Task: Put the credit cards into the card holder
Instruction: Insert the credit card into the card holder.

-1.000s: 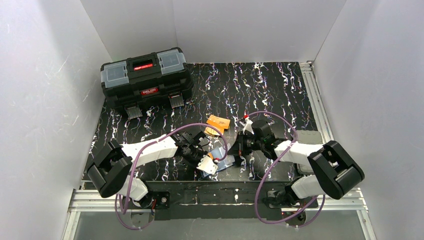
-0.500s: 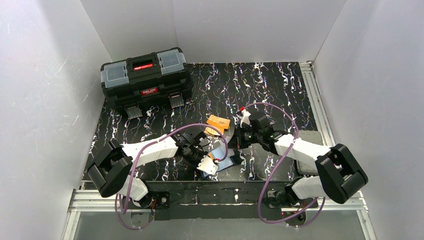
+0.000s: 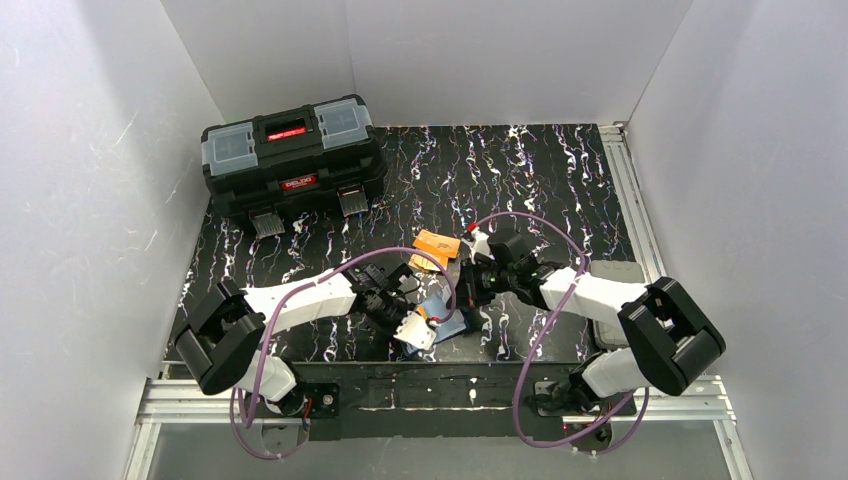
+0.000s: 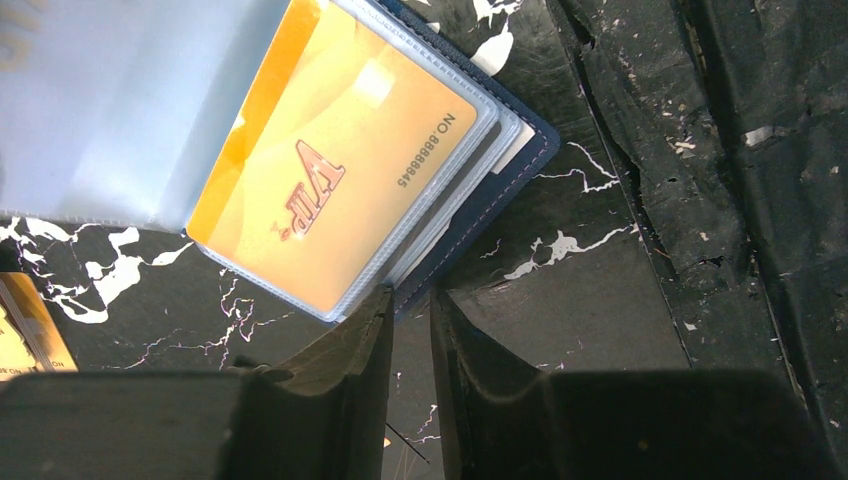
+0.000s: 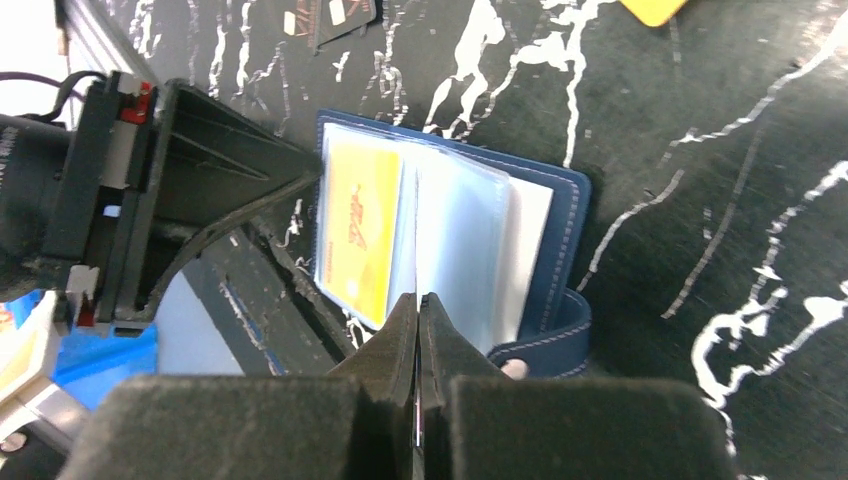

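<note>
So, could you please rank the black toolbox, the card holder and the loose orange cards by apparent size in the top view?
1. black toolbox, by far largest.
2 and 3. card holder and orange cards look alike; the holder is partly covered, so unranked.

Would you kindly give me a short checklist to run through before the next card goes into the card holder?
1. The card holder lies open on the table: ok.
2. The left tool is closed on the holder's edge to steady it: not ok; its fingers are open, as far as the wrist views show.
3. The pocketed orange card is fully seated: ok.
4. The right tool carries a card: ok; it is shut at the clear pockets with a card visible edge-on.
5. The loose orange cards are in sight, apart from the holder: ok.
6. An empty pocket is spread open for the next card: cannot tell.
</note>
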`<state>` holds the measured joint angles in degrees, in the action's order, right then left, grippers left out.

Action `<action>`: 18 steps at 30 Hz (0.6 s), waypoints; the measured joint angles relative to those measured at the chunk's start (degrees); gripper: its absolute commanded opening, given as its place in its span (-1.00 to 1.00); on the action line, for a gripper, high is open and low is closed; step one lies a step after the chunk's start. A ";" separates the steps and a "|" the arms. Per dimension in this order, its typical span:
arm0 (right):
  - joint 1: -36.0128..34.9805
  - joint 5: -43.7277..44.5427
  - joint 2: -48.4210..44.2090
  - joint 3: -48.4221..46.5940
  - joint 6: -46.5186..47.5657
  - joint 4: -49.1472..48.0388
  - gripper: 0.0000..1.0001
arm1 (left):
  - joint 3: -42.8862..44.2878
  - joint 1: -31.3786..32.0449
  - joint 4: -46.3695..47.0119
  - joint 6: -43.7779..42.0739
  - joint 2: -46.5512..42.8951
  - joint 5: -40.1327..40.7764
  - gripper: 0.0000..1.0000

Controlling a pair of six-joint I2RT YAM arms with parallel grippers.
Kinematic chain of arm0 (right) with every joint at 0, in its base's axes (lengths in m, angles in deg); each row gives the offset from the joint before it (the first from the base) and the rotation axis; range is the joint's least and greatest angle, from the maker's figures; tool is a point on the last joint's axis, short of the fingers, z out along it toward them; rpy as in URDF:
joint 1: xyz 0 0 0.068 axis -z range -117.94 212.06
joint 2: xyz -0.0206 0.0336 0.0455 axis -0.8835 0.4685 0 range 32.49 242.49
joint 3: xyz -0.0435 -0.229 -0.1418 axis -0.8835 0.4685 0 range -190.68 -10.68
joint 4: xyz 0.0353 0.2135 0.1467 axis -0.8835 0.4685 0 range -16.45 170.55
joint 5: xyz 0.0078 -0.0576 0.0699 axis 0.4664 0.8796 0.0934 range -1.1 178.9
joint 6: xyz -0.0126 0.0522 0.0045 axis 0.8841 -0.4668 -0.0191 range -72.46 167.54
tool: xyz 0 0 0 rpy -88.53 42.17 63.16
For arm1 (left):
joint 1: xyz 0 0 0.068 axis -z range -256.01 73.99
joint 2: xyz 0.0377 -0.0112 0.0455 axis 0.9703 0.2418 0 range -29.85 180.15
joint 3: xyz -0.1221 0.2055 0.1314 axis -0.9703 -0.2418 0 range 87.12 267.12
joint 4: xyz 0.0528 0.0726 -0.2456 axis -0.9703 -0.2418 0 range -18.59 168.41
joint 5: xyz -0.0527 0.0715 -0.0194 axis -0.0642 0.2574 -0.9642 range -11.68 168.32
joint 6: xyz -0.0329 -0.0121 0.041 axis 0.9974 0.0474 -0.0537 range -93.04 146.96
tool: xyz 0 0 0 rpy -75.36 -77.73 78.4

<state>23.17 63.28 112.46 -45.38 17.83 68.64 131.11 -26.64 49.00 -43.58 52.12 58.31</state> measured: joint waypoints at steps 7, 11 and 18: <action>-1.29 -4.85 2.78 0.07 -0.74 -3.89 -0.97 | 0.00 0.00 0.00 0.11 0.00 0.17 -0.62; -2.43 -6.05 5.66 -0.04 -1.16 -4.44 -0.97 | 0.09 0.00 -0.11 1.05 -0.04 0.96 -0.63; -3.23 -7.39 7.61 -0.42 -1.60 -4.72 -0.97 | 1.05 0.00 -1.57 3.08 -2.19 2.23 -0.66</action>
<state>19.93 55.89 120.06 -45.80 16.23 63.92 132.16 -26.64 47.43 -40.50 49.94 60.54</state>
